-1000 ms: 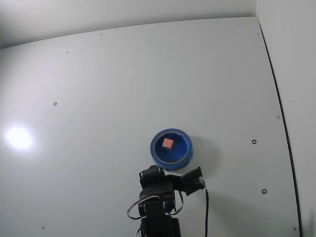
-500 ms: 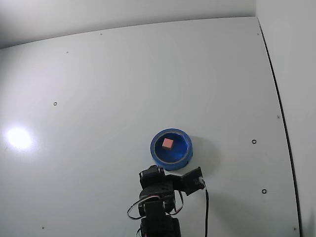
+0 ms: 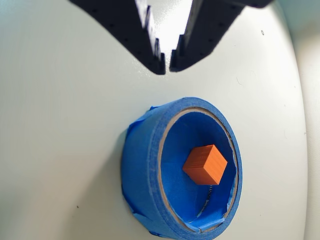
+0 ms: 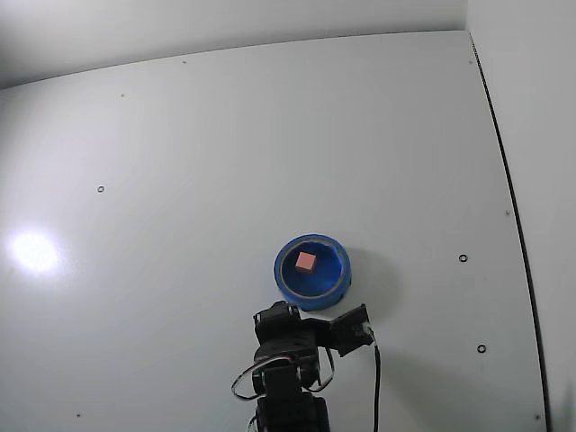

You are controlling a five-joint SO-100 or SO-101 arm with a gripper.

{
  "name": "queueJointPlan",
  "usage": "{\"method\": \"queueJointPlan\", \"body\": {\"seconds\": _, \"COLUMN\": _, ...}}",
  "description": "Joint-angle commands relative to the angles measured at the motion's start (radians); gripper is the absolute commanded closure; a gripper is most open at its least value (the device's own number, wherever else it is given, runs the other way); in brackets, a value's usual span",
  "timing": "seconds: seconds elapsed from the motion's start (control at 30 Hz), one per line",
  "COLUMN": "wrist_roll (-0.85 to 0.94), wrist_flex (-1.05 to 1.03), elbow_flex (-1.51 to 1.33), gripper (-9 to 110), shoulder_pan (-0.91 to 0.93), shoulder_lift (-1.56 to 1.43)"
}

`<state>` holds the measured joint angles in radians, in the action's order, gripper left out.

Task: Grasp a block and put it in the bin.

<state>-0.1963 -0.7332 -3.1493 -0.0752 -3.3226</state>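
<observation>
My claw (image 3: 167,68) comes into the wrist view from the top edge, two black fingers (image 3: 142,40) tapering toward each other. Their tips are pressed almost together, only a sliver of pale table showing between them, and nothing is pinched there. In the fixed view my claw is hard to pick out from the dark mass of my arm (image 4: 290,360) at the bottom edge, so its fingers cannot be told apart there.

Just below my fingertips in the wrist view, apart from them, sits the bin (image 3: 145,170), a round blue container with a thick rim and low walls; its outer skin looks like wrinkled blue tape with a pale inner band along the rim. The nearest part of its rim lies under my tips, with bare table between.

Inside the bin, farther from my claw than that near rim, rests the block (image 3: 205,164). It appears orange here, tilted with one corner toward the camera, lying on the blue floor a little right of center and clear of the walls. In the fixed view the block (image 4: 306,262) looks pinker and sits near the middle of the bin (image 4: 286,281), which lies just above my arm.

Around all this spreads the white table (image 4: 225,162), marked with a few small dark dots, and a black cable (image 4: 376,387) runs down beside my arm.
</observation>
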Motion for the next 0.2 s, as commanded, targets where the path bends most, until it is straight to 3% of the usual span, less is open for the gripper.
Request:
{"method": "queueJointPlan", "body": {"seconds": 0.0, "wrist_roll": 0.005, "wrist_flex": -0.002, "elbow_flex": -0.003, "gripper": 101, "shoulder_pan": -0.014, "shoulder_lift": -0.005}}
{"method": "queueJointPlan", "body": {"seconds": 0.17, "wrist_roll": 0.005, "wrist_flex": -0.002, "elbow_flex": -0.003, "gripper": 101, "shoulder_pan": -0.014, "shoulder_lift": -0.005}}
